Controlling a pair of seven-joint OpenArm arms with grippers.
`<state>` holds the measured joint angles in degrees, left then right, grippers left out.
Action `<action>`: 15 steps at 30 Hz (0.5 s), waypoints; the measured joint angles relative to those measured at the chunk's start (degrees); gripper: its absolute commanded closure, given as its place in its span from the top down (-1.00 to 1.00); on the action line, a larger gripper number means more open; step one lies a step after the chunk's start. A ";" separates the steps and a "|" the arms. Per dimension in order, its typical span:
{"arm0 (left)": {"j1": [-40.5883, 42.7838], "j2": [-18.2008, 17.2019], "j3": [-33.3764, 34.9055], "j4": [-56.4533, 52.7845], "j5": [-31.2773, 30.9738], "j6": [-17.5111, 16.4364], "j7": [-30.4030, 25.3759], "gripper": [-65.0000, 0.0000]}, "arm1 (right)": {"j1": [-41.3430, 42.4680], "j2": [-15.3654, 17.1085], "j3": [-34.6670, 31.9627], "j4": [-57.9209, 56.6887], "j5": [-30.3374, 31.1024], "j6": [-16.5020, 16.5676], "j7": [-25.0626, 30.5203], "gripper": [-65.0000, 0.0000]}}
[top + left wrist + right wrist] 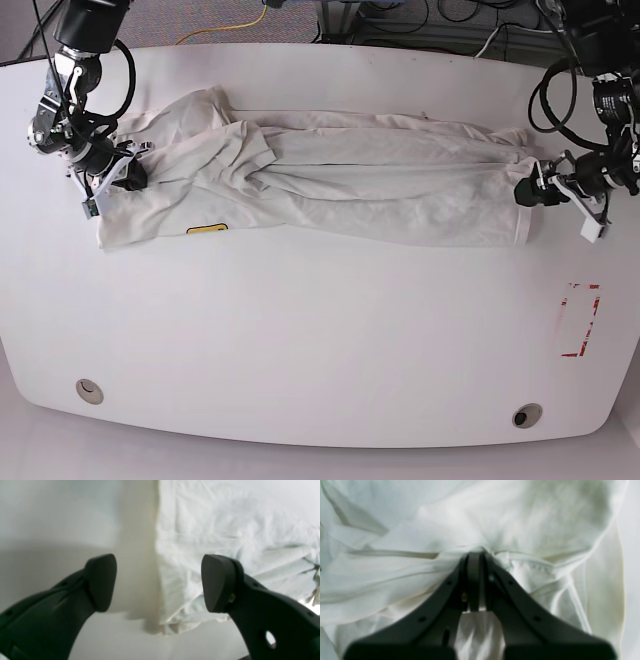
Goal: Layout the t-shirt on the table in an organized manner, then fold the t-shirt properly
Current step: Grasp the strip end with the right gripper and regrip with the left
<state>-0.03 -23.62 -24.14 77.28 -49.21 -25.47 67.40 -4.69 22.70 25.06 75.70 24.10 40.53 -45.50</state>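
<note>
The white t-shirt (330,180) lies stretched in a long, wrinkled band across the far half of the table (320,330), with its small yellow patch (207,228) near the left end. In the base view my right gripper (128,177) is at the shirt's left end. The right wrist view shows that gripper (476,555) shut on a bunched fold of the t-shirt (420,530). My left gripper (528,192) is at the shirt's right end. In the left wrist view it (159,582) is open wide and straddles the cloth's edge, one finger over the t-shirt (225,525) and the other over bare table (62,517).
Red tape marks (580,320) sit on the table's right side. Two round grommet holes (90,390) (527,415) are near the front edge. Cables (430,20) run behind the far edge.
</note>
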 measured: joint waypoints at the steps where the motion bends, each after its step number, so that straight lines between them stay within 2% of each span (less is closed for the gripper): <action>1: 0.02 0.72 0.26 0.00 -0.13 0.00 -0.07 0.53 | 0.00 -0.02 0.00 0.00 0.00 0.00 0.00 -0.88; 15: 0.81 4.26 2.84 -0.07 -0.02 0.00 -1.11 0.53 | 0.00 -0.04 0.09 0.00 -0.07 0.02 0.02 -0.88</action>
<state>0.78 -19.35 -21.30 77.21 -49.23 -25.47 66.28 -4.69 22.65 25.15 75.70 24.03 40.56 -45.47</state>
